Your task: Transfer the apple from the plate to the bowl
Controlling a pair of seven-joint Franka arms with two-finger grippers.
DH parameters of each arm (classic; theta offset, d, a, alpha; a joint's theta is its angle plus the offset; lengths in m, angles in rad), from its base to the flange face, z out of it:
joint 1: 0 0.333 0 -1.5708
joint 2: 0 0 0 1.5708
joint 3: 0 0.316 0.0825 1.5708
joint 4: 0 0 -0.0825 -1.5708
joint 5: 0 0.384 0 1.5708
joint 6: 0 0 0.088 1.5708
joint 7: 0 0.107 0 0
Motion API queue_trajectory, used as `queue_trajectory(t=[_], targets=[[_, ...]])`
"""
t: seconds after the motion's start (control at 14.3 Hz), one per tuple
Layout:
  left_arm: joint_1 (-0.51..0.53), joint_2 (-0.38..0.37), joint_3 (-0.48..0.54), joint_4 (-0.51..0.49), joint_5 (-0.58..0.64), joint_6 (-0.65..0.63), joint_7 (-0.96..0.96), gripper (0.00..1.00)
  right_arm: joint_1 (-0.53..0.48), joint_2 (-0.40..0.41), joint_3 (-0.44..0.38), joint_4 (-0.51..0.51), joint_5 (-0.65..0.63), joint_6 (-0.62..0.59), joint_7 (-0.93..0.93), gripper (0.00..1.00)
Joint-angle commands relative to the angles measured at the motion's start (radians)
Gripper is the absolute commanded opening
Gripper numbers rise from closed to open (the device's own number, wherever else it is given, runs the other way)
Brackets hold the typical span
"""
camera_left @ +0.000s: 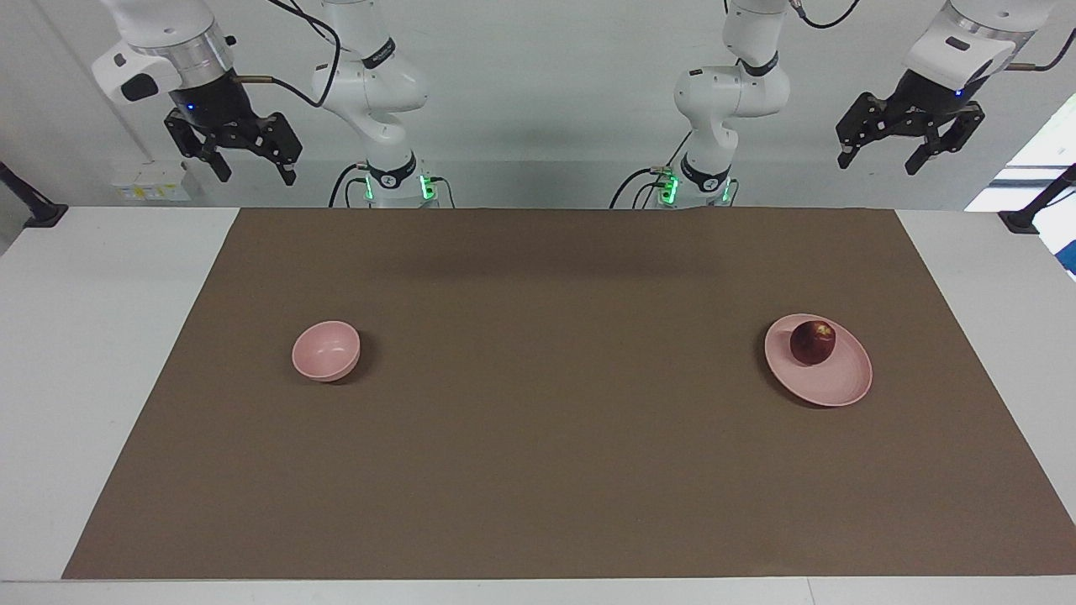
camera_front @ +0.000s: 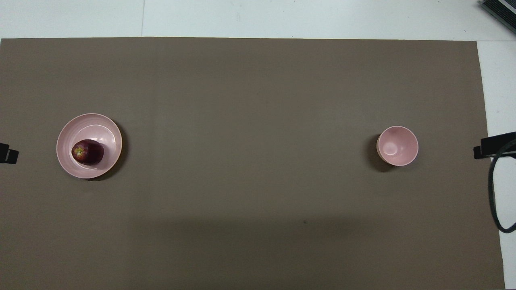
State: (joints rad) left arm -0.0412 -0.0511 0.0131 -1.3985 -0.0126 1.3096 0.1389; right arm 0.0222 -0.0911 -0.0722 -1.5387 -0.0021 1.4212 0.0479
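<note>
Monitoring both arms waiting raised: left gripper and right gripper, fingers apart. I am expecting the glossy apple rolling off the plate, missing the bowl.

Apple sits on plate, toward left arm's end of brown mat. Bowl toward right arm's end, well apart. Left gripper and right gripper raised, fingers spread, waiting.

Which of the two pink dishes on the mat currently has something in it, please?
The plate, the wide shallow dish at the left arm's end of the mat, holds the apple. The bowl, small and deep at the right arm's end, holds nothing.
</note>
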Motion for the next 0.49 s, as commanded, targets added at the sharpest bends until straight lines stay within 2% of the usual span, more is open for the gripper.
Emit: queue_trajectory(t=[0.0, 0.42], targets=[[0.021, -0.030, -0.012, -0.039, 0.014, 0.025, 0.018, 1.00, -0.013, 0.005, 0.006, 0.015, 0.001, -0.005, 0.006, 1.00], [0.017, -0.029, -0.010, -0.036, 0.013, 0.022, 0.004, 1.00, -0.010, 0.002, 0.009, 0.017, -0.003, -0.004, 0.004, 1.00]])
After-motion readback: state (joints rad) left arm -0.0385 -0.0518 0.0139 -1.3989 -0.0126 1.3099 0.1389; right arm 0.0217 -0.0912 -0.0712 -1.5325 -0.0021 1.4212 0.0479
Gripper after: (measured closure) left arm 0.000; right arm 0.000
